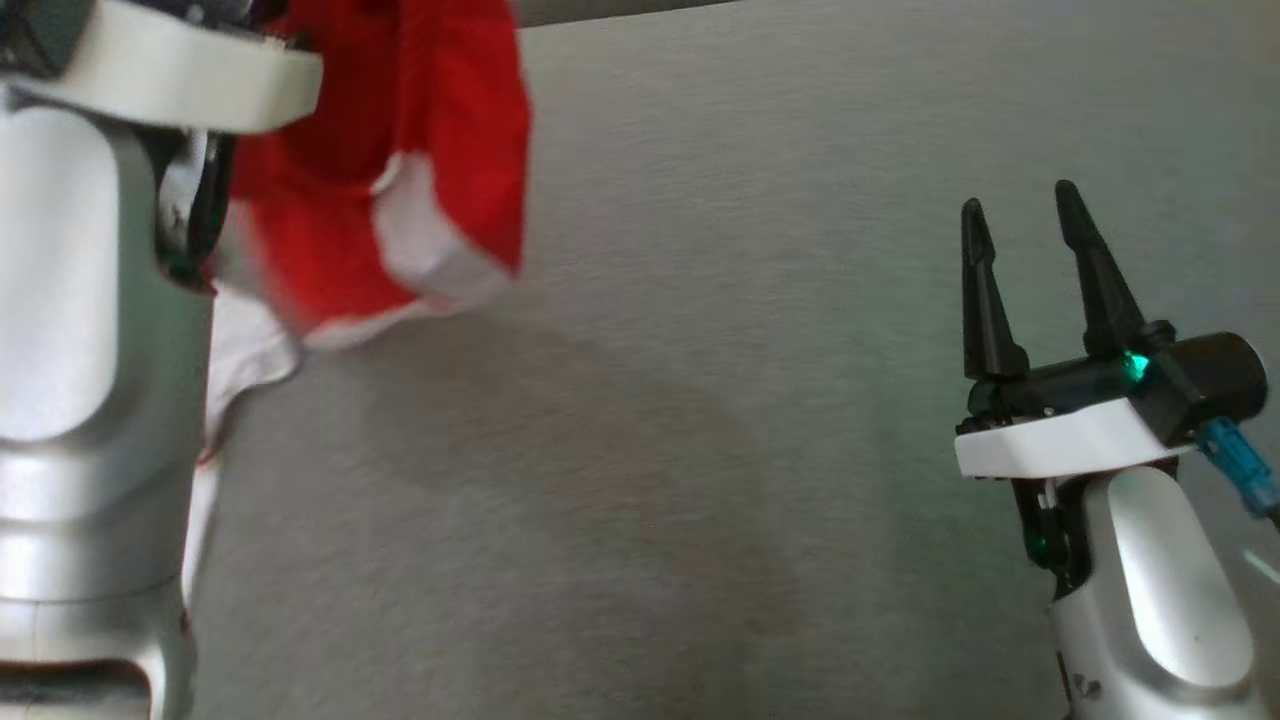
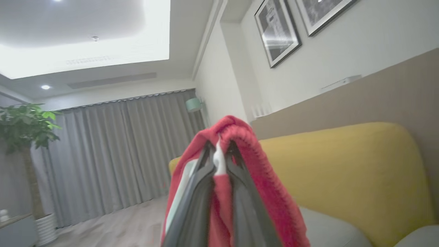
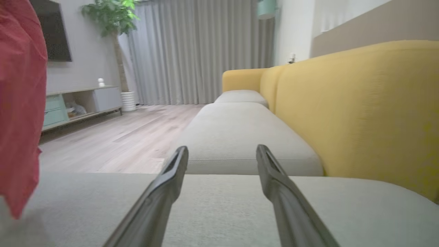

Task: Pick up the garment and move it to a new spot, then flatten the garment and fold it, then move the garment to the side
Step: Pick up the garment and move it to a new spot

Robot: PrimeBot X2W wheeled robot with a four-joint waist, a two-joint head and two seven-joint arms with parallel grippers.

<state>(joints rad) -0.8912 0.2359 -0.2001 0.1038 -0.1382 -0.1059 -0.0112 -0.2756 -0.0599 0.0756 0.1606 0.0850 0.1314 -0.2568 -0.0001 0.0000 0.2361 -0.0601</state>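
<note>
1. Garment (image 1: pixel 400 150): red with white trim. It hangs at the upper left of the head view, above the grey cushion (image 1: pixel 700 400). Its edges are blurred.
2. A white part of the garment trails down the left of that view beside the left arm (image 1: pixel 90 300). Whether it touches the cushion cannot be told.
3. Left gripper (image 2: pixel 219 147): at centre frame of the left wrist view, its two dark fingers are clenched on a fold of the garment. A sliver of white cloth is pinched between the tips, and red knit drapes over them and down both sides.
4. Right gripper (image 1: pixel 1020 205): at the lower right of the head view, its fingers are spread and point up the frame. Nothing is between them. It is over the cushion, well apart from the garment.
5. In the right wrist view those spread fingers rise from the bottom edge over the cushion. The garment is a red sheet along the left edge, its lowest tip at the lower left.
6. Yellow backrest (image 3: pixel 360 103): it runs along the right of the right wrist view, behind the cushion.
7. Also in that view are grey curtains (image 3: pixel 199 51) at the top centre and a plant (image 3: pixel 109 13) at the upper left.
8. Framed pictures (image 2: pixel 277 34) hang at the upper right of the left wrist view.
</note>
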